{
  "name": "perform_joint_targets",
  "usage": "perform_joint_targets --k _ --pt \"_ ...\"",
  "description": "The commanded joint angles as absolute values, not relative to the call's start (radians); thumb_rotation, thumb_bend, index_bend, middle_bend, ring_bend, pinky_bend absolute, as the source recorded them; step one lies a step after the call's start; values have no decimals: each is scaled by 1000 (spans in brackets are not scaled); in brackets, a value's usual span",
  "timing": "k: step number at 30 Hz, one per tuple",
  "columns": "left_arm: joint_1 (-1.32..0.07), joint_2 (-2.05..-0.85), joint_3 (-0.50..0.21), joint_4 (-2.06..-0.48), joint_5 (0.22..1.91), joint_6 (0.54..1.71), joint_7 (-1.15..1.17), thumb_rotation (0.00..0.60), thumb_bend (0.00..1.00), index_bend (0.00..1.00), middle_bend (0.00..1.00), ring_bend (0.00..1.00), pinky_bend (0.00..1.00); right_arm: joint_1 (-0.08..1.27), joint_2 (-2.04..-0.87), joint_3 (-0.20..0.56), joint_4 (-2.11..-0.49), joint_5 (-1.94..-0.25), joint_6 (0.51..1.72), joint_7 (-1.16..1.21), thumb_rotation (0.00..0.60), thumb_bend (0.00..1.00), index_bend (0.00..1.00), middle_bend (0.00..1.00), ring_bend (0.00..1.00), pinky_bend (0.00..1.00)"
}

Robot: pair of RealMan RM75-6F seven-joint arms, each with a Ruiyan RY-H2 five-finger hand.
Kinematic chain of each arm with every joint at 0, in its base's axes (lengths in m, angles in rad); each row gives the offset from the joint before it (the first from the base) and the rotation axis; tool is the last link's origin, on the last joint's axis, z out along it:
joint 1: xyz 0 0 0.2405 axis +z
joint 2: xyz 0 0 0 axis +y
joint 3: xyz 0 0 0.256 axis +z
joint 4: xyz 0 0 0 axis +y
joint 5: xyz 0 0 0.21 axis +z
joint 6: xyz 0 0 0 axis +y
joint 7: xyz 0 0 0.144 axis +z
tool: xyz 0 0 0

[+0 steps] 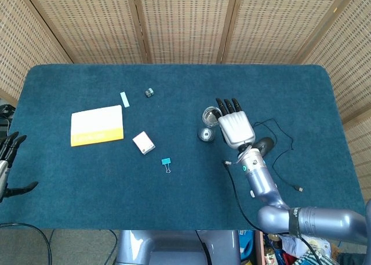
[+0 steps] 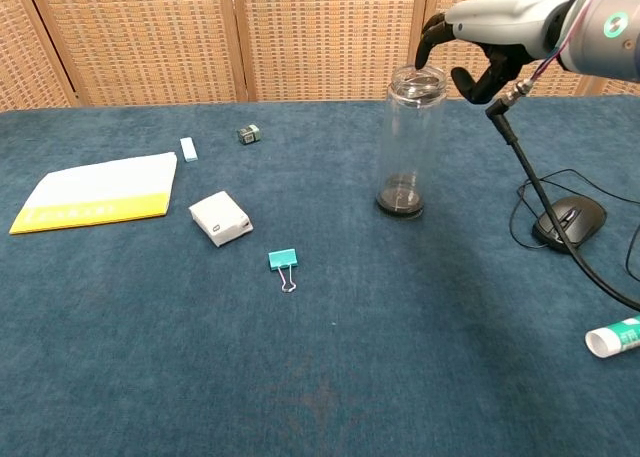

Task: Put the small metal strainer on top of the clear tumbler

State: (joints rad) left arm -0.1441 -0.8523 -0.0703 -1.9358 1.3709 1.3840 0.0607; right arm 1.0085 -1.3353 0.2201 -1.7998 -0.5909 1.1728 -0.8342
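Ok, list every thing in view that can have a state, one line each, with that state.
clear tumbler: upright on the table, mouth up, no cap on it.
small metal strainer: cannot tell where it is.
right hand: at the tumbler's rim, fingers curled down; whether it holds anything cannot be told.
left hand: at the table's left edge, fingers apart, holding nothing.
binder clip: lying flat, clipped on nothing.
computer mouse: resting on the table, cable attached.
tube: lying on its side.
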Motion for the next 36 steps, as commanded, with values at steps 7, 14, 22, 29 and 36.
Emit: perform_joint_targets --k 7,14,22,29,36 --pt "-144 -849 -71 -1933 1370 1383 51 600 78 0 0 0 0 1021 -1355 222 -1772 -559 1179 -857 600 887 249 0 0 0" --pt "-145 -849 -71 -1933 1369 1382 52 600 78 0 0 0 0 1024 -1360 218 -1766 -544 1175 -865 600 887 273 0 0 0" --pt "-145 -850 -71 -1933 1369 1382 53 600 79 0 0 0 0 1025 -1367 220 -1760 -555 1176 -856 600 887 273 0 0 0" --pt "-146 -849 -71 -1931 1369 1380 49 600 79 0 0 0 0 1018 -1354 233 -1771 -592 1199 -836 600 887 255 0 0 0" --pt "-143 -846 -70 -1930 1375 1384 40 600 79 0 0 0 0 988 -1302 250 -1835 -653 1226 -787 600 820 89 0 0 0"
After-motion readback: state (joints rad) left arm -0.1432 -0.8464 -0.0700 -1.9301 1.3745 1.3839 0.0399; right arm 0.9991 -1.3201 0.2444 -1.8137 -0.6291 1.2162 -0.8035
